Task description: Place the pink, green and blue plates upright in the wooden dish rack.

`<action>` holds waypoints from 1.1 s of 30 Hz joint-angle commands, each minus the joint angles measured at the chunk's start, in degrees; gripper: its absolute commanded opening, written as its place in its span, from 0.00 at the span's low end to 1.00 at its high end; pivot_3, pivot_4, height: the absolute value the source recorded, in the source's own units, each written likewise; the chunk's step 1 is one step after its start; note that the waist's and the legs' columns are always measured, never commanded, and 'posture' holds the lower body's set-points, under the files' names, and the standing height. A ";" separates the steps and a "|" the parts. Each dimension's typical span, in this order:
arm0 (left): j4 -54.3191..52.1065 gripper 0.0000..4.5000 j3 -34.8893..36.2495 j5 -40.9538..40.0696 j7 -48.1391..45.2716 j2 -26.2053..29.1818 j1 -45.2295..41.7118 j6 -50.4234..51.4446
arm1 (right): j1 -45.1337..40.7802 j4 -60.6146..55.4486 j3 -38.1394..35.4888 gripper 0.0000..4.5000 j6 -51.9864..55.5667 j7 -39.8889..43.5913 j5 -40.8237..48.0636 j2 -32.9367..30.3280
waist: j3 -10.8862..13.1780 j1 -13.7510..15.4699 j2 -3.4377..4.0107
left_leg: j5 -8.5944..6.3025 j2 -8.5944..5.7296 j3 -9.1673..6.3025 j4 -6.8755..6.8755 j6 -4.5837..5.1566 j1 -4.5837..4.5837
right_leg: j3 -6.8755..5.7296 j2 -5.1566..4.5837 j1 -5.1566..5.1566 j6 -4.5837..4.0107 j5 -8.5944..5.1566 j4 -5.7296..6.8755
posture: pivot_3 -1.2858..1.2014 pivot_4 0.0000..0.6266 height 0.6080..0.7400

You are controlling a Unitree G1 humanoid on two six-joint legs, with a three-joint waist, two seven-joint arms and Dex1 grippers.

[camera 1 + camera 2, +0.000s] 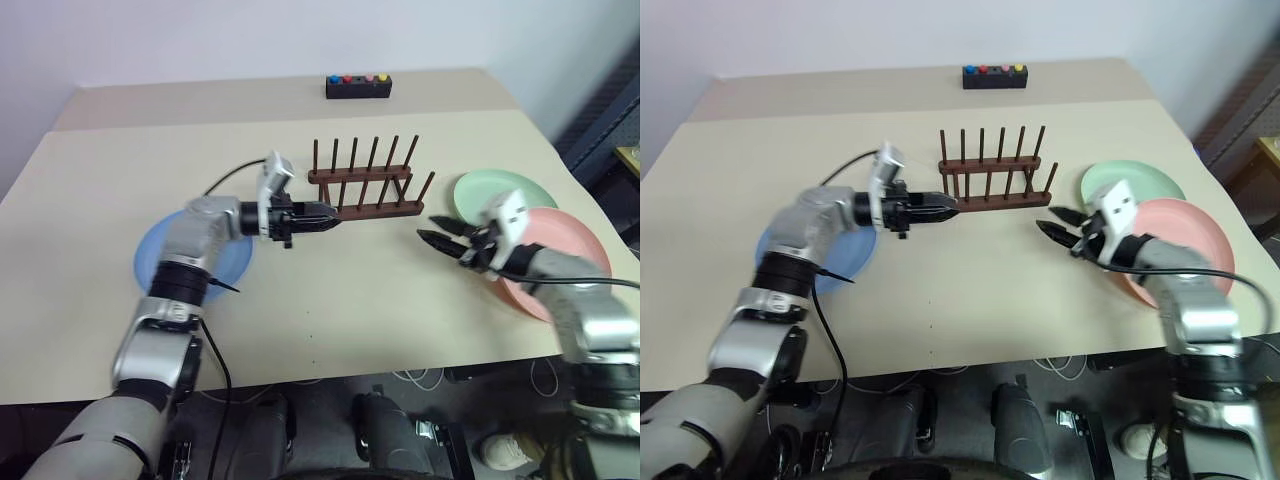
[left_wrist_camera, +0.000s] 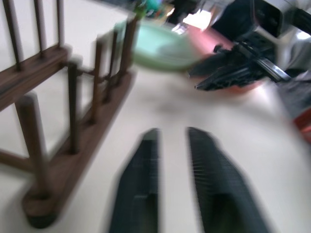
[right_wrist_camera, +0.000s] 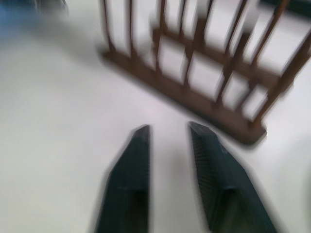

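I'm working in what looks like a robot test room or lab, not a home kitchen. The table [image 1: 330,300] is a plain beige top set against bare pale walls, and it carries nothing but a few props: a small wooden dish rack [image 1: 365,185] near the middle, a blue plate [image 1: 150,262] toward the left edge, and a green plate [image 1: 505,190] and a pink plate [image 1: 570,240] toward the right edge. A black box with coloured buttons [image 1: 357,86] sits at the far edge. Past the near edge I see loose cables [image 1: 545,375] on a dark floor and someone's white shoe [image 1: 497,448].
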 commanded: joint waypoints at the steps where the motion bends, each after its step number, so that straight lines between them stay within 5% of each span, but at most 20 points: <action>1: -8.68 0.75 1.03 -5.57 -2.34 3.30 0.44 6.74 | 0.89 -7.56 -5.01 0.77 6.78 -1.45 7.26 -2.00 | -0.02 0.13 -0.03 | 0.00 0.00 -0.02 0.00 0.00 0.08 | -0.01 0.00 0.10 -0.01 0.00 -0.02 | 0.52 0.24 1.00; 3: -9.19 0.97 1.41 -6.00 -2.83 5.70 0.04 7.71 | 1.86 -8.21 -6.89 0.98 8.40 -2.66 7.59 -3.14 | -0.02 0.30 -0.02 | 0.00 -0.02 -0.03 0.01 0.00 0.21 | -0.03 -0.02 0.25 -0.03 -0.01 -0.05 | 0.52 0.24 1.00; 4: -8.80 0.99 1.67 -5.63 -2.87 6.65 -0.30 7.04 | 2.83 -8.32 -7.65 0.99 8.67 -2.80 7.31 -3.73 | -0.02 0.39 -0.03 | 0.00 -0.03 -0.03 0.01 0.00 0.23 | -0.03 -0.03 0.27 -0.03 -0.01 -0.05 | 0.52 0.24 1.00; 11: -8.12 0.99 2.74 -5.16 -3.41 10.08 -0.86 2.20 | 7.80 -11.17 -12.40 0.99 10.81 -4.51 7.72 -6.56 | -0.01 0.34 -0.03 | 0.00 -0.07 0.02 0.02 0.00 0.09 | -0.02 -0.05 0.13 -0.03 -0.02 -0.07 | 0.52 0.24 1.00; 21: -13.20 0.99 5.87 -7.56 -7.55 11.70 4.17 -11.01 | 26.78 -10.95 -22.55 0.99 11.41 -1.88 2.56 -11.03 | -0.01 0.77 -0.04 | -0.01 -0.07 0.04 0.01 0.02 0.04 | -0.02 -0.08 0.13 -0.03 -0.02 -0.13 | 0.52 0.24 1.00; 33: -12.81 0.99 4.63 -10.17 -8.45 10.32 3.28 -10.53 | 27.37 -13.08 -23.33 0.99 16.48 -5.46 3.36 -10.90 | -0.01 0.31 -0.04 | -0.01 -0.05 0.09 0.04 0.02 0.07 | 0.04 -0.04 0.13 -0.02 -0.03 -0.13 | 0.52 0.24 1.00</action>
